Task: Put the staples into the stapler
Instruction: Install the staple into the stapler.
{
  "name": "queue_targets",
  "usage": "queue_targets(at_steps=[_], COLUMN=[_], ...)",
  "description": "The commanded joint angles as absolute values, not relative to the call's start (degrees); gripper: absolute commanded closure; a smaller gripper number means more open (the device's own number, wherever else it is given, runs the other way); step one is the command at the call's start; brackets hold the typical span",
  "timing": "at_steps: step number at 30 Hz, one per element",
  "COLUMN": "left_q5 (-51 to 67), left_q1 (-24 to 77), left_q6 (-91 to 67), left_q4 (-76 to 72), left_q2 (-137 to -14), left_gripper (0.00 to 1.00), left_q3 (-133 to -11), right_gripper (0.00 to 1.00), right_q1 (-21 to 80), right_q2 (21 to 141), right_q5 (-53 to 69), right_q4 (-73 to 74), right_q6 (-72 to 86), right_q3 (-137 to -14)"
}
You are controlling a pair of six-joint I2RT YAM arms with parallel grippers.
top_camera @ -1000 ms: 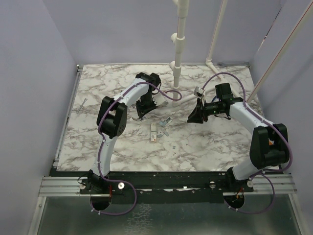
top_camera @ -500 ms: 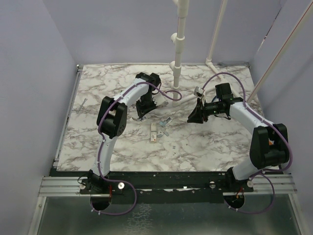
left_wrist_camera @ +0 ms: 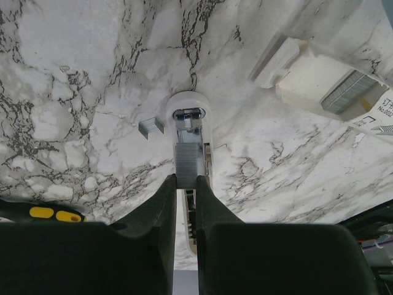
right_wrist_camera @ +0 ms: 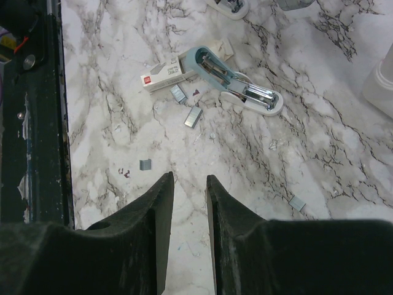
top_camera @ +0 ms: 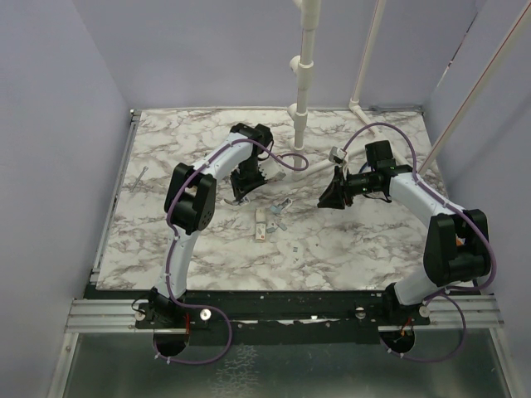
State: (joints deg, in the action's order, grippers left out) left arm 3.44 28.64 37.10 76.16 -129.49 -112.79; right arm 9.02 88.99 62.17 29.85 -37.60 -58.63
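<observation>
On the marble table (top_camera: pixel 365 240), a small white box (right_wrist_camera: pixel 164 75) with a red label lies just on the near side of the stapler (right_wrist_camera: pixel 236 83), close against its light-blue end. A few loose staple bits (right_wrist_camera: pixel 194 117) are scattered near the stapler, on the side toward the right gripper (right_wrist_camera: pixel 190 178). The stapler lies open at mid-table between the two grippers, with its light-blue part swung back from the white base and the metal channel bare. To the stapler's right, the right gripper hangs above the marble, pointing toward the stapler. Its fingers are parted with nothing between them. To the stapler's left, the left gripper (left_wrist_camera: pixel 186 179) is clenched on the staples (left_wrist_camera: pixel 187 161), a short grey strip pinched at one end. The strip's free end reaches over the metal channel of a second white, round-ended piece (left_wrist_camera: pixel 189 110). I cannot tell whether the strip sits in that channel. Beyond the stapler, white pipes (top_camera: pixel 303 83) rise at the table's far edge.
</observation>
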Motion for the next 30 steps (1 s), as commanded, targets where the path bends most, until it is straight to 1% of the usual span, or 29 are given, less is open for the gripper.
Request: queue_targets(at_steps=[1,30], left_q5=[4.5,3.9], left_q1=[28.9,29.0], left_q6=[36.6,36.7], left_q4=[76.6,77.3], left_q2=[-130.6,-131.1], left_gripper=[1.0,1.0], left_q3=[-112.2,-113.8], right_gripper=[0.68,0.68], right_q1=[9.1,9.0], right_q2=[89.7,89.7], right_q5=[62.7,62.9], right_q4=[31.0,31.1], right_q6=[-38.5,-38.4], right_q3=[-59.4,-59.5])
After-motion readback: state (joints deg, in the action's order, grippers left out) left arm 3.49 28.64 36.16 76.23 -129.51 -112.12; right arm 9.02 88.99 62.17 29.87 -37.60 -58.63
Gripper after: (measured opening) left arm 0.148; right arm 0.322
